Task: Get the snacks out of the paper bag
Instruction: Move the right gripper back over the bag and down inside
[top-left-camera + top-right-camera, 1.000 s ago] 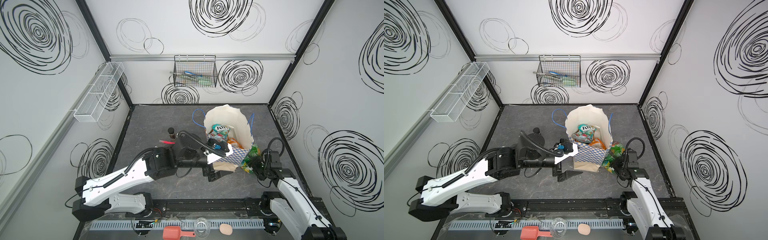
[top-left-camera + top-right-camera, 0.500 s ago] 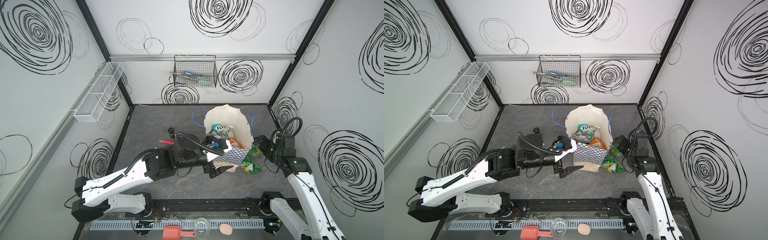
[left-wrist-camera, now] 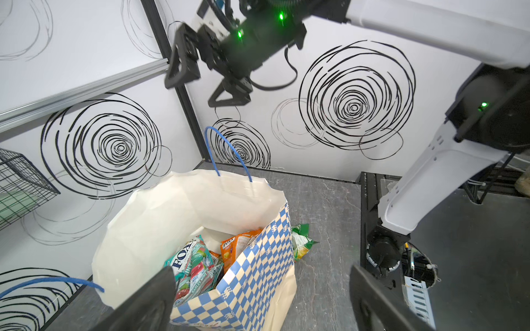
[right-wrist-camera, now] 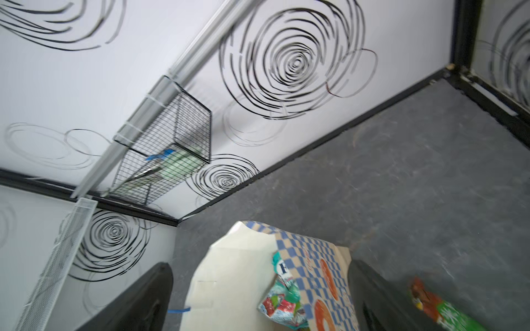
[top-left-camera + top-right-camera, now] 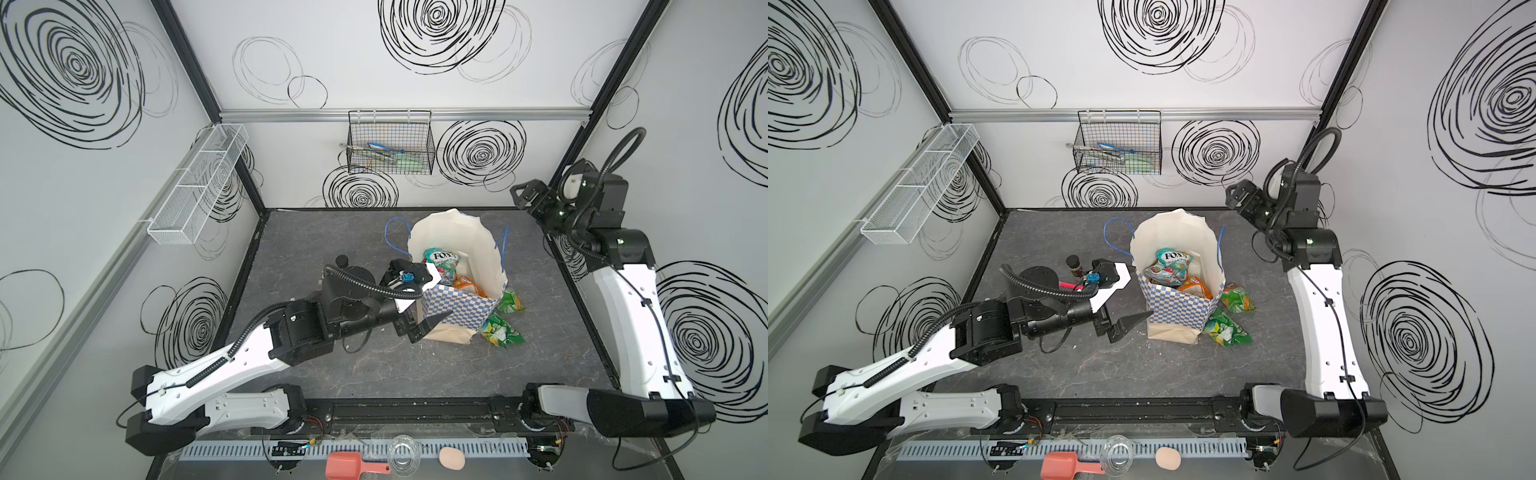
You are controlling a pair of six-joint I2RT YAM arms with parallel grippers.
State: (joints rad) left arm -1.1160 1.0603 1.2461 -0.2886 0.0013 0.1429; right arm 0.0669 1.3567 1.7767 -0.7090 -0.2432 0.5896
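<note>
The paper bag (image 5: 457, 309) (image 5: 1177, 309) stands open mid-table in both top views. A teal FOX'S packet (image 5: 442, 262) (image 3: 192, 263) and an orange packet (image 5: 467, 286) (image 3: 232, 248) lie inside it. Two green packets (image 5: 510, 300) (image 5: 500, 332) lie on the table to its right. My left gripper (image 5: 1125, 301) (image 3: 262, 303) is open at the bag's near left corner, one finger (image 3: 143, 301) beside the bag wall, the other out over bare table. My right gripper (image 5: 525, 199) (image 4: 255, 301) hangs open and empty, high at the back right.
A small brown jar (image 5: 1074, 266) and a pink marker (image 5: 1069, 286) sit left of the bag, behind my left arm. A black wire basket (image 5: 390, 143) hangs on the back wall and a white mesh shelf (image 5: 199, 183) on the left wall. A red scoop (image 5: 345, 469) lies past the front rail.
My right gripper opened beside the bag, left a green packet on the table, then rose up and back to the right. My left gripper shifted only slightly by the bag.
</note>
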